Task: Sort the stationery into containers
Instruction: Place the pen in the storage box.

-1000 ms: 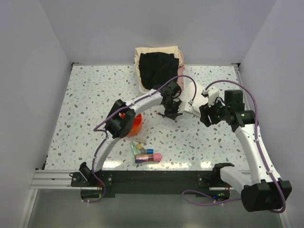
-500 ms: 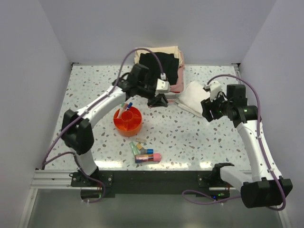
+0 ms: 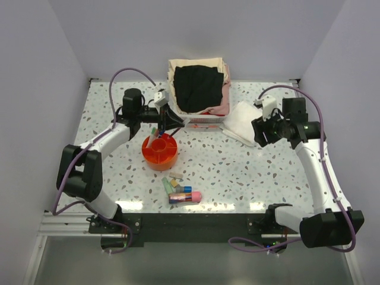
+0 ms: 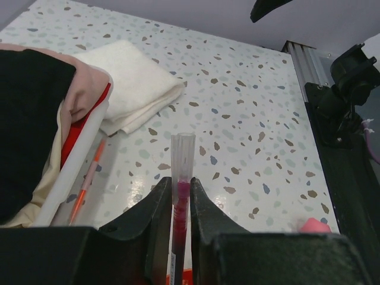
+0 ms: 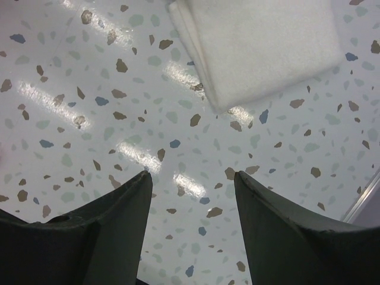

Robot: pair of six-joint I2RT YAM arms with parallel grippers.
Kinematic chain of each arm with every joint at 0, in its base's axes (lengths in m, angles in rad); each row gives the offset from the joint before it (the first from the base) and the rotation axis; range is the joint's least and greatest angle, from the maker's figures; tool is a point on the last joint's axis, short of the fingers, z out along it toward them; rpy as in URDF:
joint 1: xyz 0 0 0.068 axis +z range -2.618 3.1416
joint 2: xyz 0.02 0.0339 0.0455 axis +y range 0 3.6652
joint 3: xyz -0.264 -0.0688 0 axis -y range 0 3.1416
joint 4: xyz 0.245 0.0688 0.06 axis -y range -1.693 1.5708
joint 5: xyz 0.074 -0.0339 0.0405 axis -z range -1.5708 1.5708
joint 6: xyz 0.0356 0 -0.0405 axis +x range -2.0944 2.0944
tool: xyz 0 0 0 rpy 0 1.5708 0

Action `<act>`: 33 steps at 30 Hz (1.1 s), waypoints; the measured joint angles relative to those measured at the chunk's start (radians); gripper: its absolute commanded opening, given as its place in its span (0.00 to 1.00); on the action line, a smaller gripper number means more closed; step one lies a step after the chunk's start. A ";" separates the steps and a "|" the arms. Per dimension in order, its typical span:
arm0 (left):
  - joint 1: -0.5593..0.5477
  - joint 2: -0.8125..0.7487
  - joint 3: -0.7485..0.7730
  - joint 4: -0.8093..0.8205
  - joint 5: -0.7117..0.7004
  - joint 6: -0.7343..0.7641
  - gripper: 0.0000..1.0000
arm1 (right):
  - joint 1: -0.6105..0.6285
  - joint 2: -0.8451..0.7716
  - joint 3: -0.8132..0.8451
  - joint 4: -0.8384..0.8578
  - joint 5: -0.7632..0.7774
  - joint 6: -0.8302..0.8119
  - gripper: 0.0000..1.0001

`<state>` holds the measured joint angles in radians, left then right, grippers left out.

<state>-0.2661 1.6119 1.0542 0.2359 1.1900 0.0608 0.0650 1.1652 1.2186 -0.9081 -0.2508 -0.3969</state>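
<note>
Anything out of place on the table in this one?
Yes: a thin orange pen lies on the table alongside the white basket, apart from the loose pile near the front edge, so it is easy to miss.

No writing, label, brand, number or sign can be read in any view. Nothing legible is seen on the round orange plastic tray (image 3: 159, 164), the thin clear-capped pen (image 4: 181, 160) or the white plastic basket (image 4: 75, 157).
</note>
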 measured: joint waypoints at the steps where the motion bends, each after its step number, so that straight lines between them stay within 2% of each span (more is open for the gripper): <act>1: 0.003 0.000 -0.008 0.025 0.006 -0.016 0.00 | 0.000 0.002 0.004 -0.001 0.001 0.000 0.61; 6: 0.014 0.034 -0.030 0.140 0.031 -0.055 0.00 | -0.001 0.007 0.010 -0.014 0.008 0.000 0.61; 10: 0.034 0.093 -0.039 0.157 0.038 -0.057 0.01 | -0.006 0.007 0.010 -0.021 0.025 0.000 0.61; 12: 0.046 0.111 -0.045 0.158 0.038 -0.056 0.07 | -0.012 0.007 0.010 -0.022 0.027 0.000 0.61; 13: 0.053 0.118 -0.050 0.158 0.039 -0.051 0.14 | -0.014 0.007 0.010 -0.022 0.027 0.000 0.61; 16: 0.069 0.125 -0.055 0.146 0.042 -0.049 0.27 | -0.021 0.007 0.009 -0.021 0.029 0.000 0.61; 18: 0.073 0.123 -0.052 0.130 0.045 -0.031 0.33 | -0.022 0.007 0.009 -0.021 0.029 0.000 0.62; 20: 0.074 0.123 -0.038 0.073 0.043 0.011 0.40 | -0.022 0.007 0.005 -0.019 0.029 0.000 0.62; 23: 0.074 0.119 0.037 -0.087 0.042 0.108 0.45 | -0.023 0.013 -0.002 -0.016 0.029 0.000 0.62; 28: 0.074 0.053 0.140 -0.240 0.039 0.201 0.54 | -0.026 0.034 -0.024 0.013 0.026 0.001 0.62; 30: 0.067 0.033 0.190 -0.282 0.027 0.223 0.56 | -0.026 0.039 -0.036 0.025 0.024 0.003 0.62; 33: 0.020 0.038 0.313 -0.407 -0.045 0.332 0.55 | -0.026 0.039 -0.056 0.044 0.023 0.004 0.62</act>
<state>-0.2462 1.6501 1.3670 -0.1707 1.1454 0.3923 0.0387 1.2045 1.1629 -0.8642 -0.2283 -0.3927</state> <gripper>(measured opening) 0.556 0.615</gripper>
